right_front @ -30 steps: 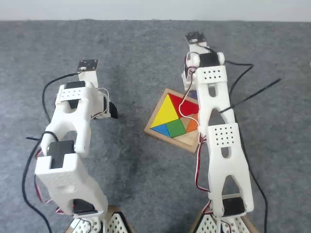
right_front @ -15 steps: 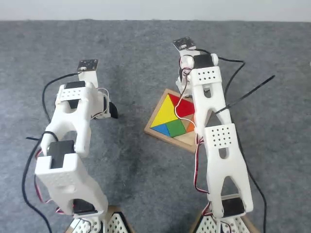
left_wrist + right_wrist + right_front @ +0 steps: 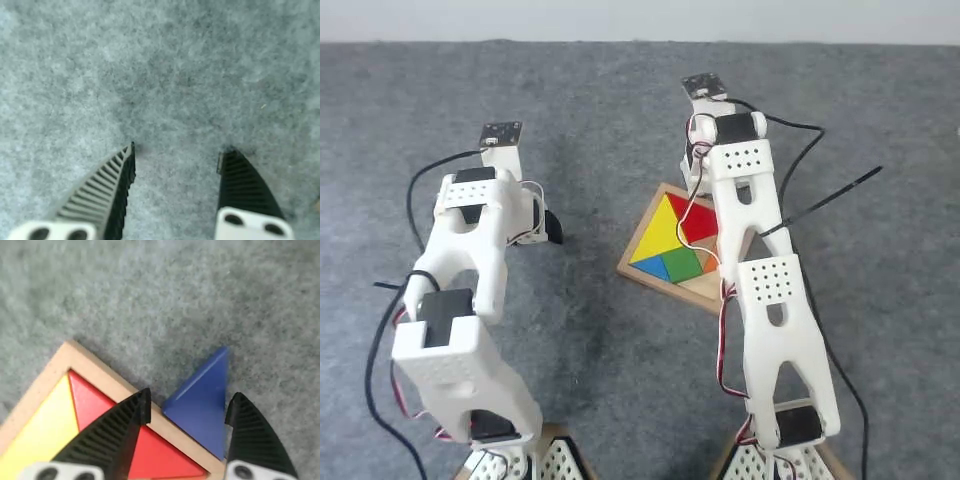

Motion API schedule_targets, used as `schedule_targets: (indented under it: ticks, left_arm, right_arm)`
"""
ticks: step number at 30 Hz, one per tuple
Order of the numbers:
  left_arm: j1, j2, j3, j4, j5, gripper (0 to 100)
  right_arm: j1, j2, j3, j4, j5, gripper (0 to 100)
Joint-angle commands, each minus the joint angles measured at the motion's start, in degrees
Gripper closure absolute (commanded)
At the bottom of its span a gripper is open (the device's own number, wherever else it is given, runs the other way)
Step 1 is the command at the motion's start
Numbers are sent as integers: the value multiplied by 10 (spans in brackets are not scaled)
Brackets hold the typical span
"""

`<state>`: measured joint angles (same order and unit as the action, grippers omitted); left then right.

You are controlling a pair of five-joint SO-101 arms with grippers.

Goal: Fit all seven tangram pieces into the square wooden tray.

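Standing beside the table (image 3: 570,90), I see the square wooden tray (image 3: 660,285) lying near its middle, turned so that one corner points to the far edge. Several coloured pieces sit inside the tray. A big yellow triangle (image 3: 662,235) takes the side toward the left arm, and a red triangle (image 3: 703,218) lies against it on the far side. A light blue triangle (image 3: 650,266), a green piece (image 3: 682,262) and an orange piece (image 3: 712,262) follow along the near side. The orange one is partly covered by the right arm, which stretches over the right part of the tray.

The dark blue triangle (image 3: 202,400) is not in the tray. It lies flat on the table, just outside the tray's far rim, next to the red triangle. One of its sides lies along the rim, but I cannot tell if it touches. The right gripper (image 3: 190,400) hangs directly over this piece with its jaws spread wide, one jaw on each side of the triangle, and it grasps nothing. The jaw on the tray side stands over the rim and the red triangle. I cannot say how high the fingertips are above the piece.

The left gripper (image 3: 177,150) is toward the left side of the table, well apart from the tray. Its jaws are also released, with bare grey table between them.
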<state>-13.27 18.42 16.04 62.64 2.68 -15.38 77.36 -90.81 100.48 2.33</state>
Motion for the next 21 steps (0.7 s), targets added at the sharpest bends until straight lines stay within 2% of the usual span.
schedule_targets:
  ticks: [1,12,21]
  left_arm:
    - [-2,-33,0,-5,-9,742]
    - [-1,-33,0,-7,-9,742]
    - [1,-33,-1,-8,-9,742]
  right_arm:
    - [-12,-1,-32,15,-11,739]
    - [-36,26,-32,28,70,739]
    - [-98,20,-3,29,95,739]
